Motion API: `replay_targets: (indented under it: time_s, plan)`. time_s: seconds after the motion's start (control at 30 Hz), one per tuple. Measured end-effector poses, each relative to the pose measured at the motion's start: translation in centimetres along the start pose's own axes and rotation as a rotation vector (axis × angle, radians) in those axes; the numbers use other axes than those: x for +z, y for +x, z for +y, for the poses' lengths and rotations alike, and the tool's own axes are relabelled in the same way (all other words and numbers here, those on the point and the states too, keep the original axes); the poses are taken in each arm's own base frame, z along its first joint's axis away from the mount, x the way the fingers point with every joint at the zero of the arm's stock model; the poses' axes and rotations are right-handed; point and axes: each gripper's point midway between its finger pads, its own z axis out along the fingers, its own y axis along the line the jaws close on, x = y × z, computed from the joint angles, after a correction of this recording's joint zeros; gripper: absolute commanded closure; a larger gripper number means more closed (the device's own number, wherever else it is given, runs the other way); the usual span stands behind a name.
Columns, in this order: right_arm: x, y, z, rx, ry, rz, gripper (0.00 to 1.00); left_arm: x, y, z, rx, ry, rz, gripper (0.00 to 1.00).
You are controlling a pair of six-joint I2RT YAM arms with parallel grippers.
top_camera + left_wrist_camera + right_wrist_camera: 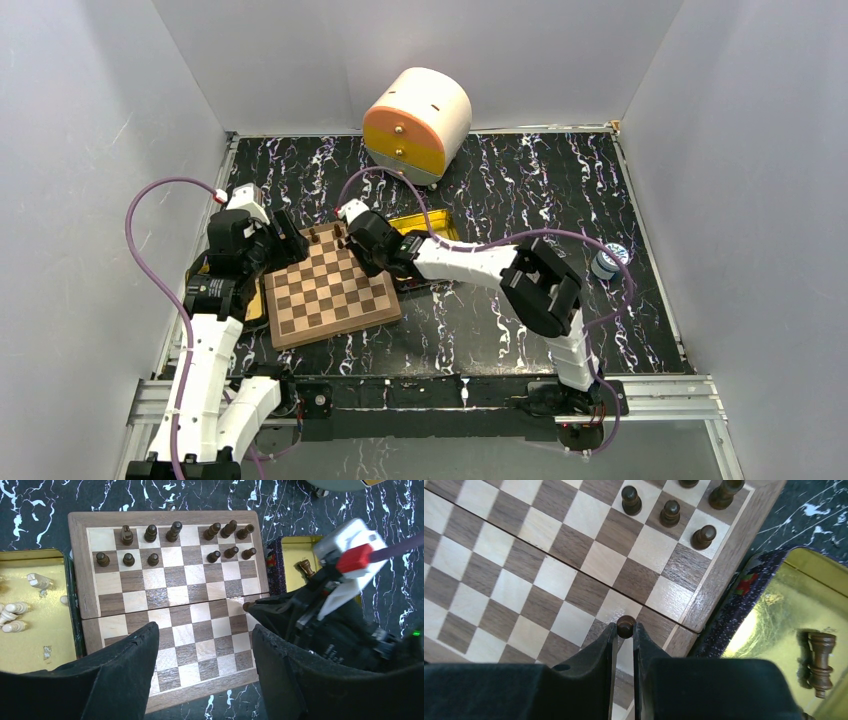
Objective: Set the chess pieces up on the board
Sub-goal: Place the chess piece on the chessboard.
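Observation:
The board (330,300) lies on the black marbled table in front of the left arm. Several dark chess pieces (174,531) stand in two rows along its far edge, with gaps in the middle files. My right gripper (625,629) is shut on a small dark pawn (626,625), holding it by the head just above the board's (549,577) right side, near the centre seam. My left gripper (204,630) hangs open over the far left corner of the board (177,596) with nothing between its fingers.
A gold tin (784,600) right of the board holds dark pieces (821,662). Another gold tin (30,645) on the left holds white pieces (37,580). A cream-and-orange drawer unit (417,122) stands at the back, and a small blue-white object (609,260) at the right.

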Motion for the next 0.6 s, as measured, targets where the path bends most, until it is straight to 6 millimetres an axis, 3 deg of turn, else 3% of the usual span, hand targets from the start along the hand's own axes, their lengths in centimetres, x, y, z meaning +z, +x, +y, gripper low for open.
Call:
replay_targets:
  time_s: [0.17, 0.47, 0.6]
  plan:
    - [1.4, 1.7, -0.2, -0.008, 0.013, 0.038, 0.71, 0.1, 0.1, -0.1, -0.001, 0.006, 0.005, 0.35]
    - [1.4, 1.5, -0.2, -0.01, 0.019, 0.033, 0.62, 0.5, 0.5, -0.6, -0.005, 0.03, 0.037, 0.35]
    - [0.3, 0.7, -0.2, -0.009, 0.018, 0.014, 0.61, 1.2, 1.2, -0.8, -0.008, 0.045, 0.084, 0.37]
